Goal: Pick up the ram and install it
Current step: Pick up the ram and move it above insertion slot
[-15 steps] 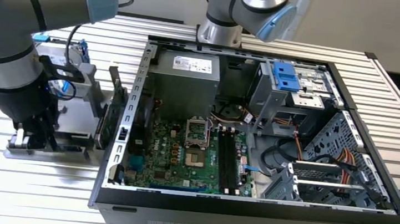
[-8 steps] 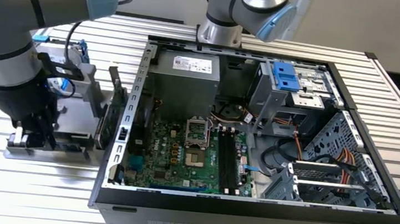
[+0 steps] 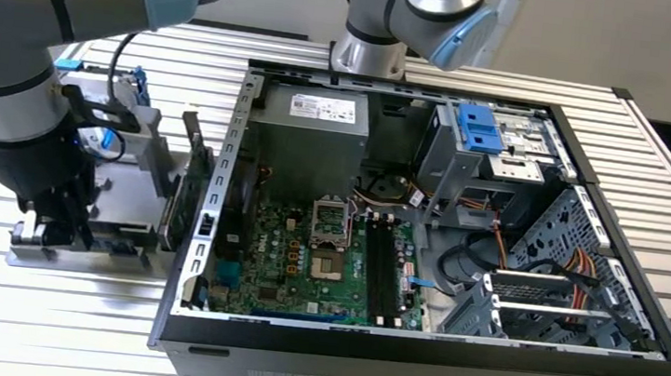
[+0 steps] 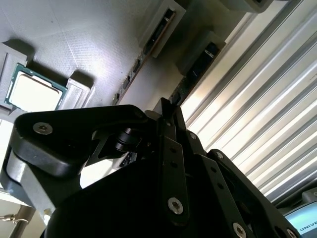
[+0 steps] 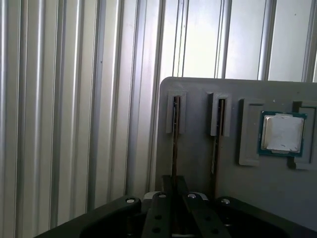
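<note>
Two rams stand edge-on in slots of a grey holder tray [image 5: 195, 163]. My gripper [image 5: 173, 184] is low over this tray, and its fingers close around the ram [image 5: 174, 134] farther from the square chip. The stick still sits in its slot. In the second wrist view the closed fingertips [image 4: 167, 106] line up with this same ram [image 4: 190, 82]. The exterior view has the gripper [image 3: 50, 228] at the tray [image 3: 119, 221], on the left of the open computer case. The board's long black memory slots [image 3: 383, 268] lie inside the case.
A second stick [image 5: 216, 134] stands in the neighbouring slot, beside a square silver chip [image 5: 282, 133]. The open case [image 3: 433, 217] holds a power supply, drive cages and cables. An upright green card [image 3: 195, 183] stands between tray and case. Ribbed metal tabletop all around.
</note>
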Robot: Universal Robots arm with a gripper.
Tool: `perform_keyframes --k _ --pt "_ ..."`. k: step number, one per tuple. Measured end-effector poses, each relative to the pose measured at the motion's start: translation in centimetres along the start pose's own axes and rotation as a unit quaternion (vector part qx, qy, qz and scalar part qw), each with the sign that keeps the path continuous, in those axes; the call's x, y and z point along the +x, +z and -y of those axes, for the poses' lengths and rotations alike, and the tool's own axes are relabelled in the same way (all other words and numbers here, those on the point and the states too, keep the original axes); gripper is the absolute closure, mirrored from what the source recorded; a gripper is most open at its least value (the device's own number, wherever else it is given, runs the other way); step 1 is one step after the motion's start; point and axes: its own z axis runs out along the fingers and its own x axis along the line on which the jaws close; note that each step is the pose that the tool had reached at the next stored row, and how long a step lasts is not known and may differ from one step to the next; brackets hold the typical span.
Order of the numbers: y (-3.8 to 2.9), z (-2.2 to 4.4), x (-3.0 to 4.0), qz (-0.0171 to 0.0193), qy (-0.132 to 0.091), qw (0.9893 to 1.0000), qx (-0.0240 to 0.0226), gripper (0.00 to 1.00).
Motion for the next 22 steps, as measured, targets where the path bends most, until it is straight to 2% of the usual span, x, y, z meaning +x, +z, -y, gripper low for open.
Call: perform_keyframes --k 2,6,9,22 --pt "-0.11 0.0 0.02 0.0016 0.0 1.0 0.0001 1.0" --pt "-0.44 0.0 0.04 0.0072 0.0 1.0 0.0004 1.0" --pt "-0.83 0.0 0.08 0.0091 0.0 1.0 0.0005 1.0" --pt "-3.01 -0.01 0.28 0.0105 0.002 0.9999 0.0005 1.0"
